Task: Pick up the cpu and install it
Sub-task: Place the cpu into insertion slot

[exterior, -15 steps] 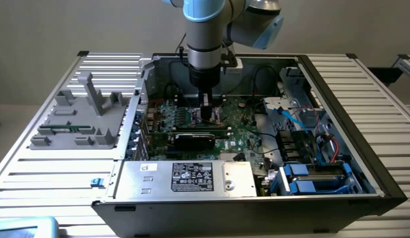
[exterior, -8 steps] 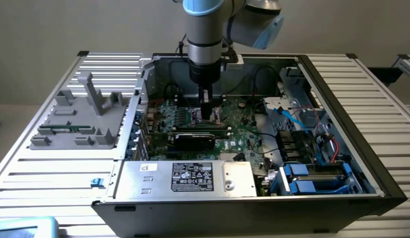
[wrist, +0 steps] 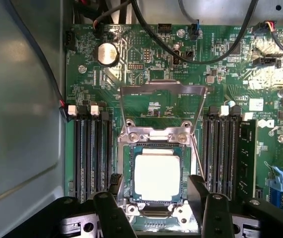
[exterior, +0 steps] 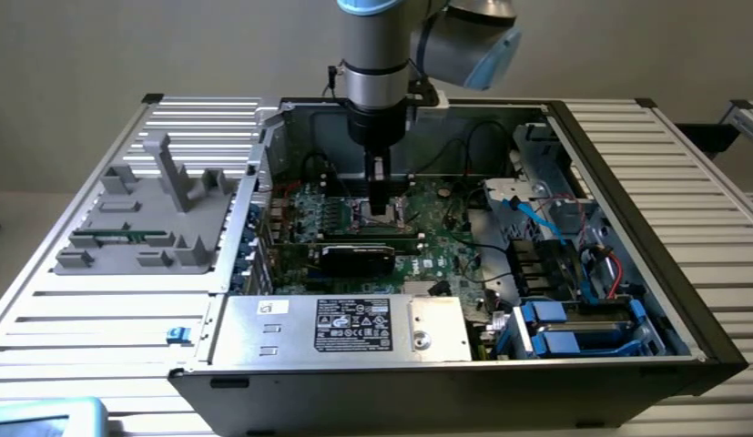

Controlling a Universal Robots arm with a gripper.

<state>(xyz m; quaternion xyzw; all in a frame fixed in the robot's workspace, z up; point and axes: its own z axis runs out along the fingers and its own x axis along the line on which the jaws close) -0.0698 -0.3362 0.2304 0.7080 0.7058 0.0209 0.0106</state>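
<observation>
Claw (wrist: 155, 191) hangs open above the motherboard (wrist: 131, 54), fingers (wrist: 199, 191) straddling the cpu (wrist: 157, 176), which lies in its socket (wrist: 156, 135) with the metal retention frame (wrist: 162, 90) flipped up.

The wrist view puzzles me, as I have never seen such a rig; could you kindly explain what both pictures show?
The machine is a single robot arm reaching down into an open computer case that lies on a slatted table. The exterior view comes from a camera off the arm; the wrist view from one on its wrist, looking at the motherboard. On the table, at the exterior view's left, sits a grey parts fixture. The cpu, with its silver top, lies in its socket, the metal retaining frame swung open. The end effector has its two dark fingers open, one on each side of the cpu, holding nothing.
</observation>
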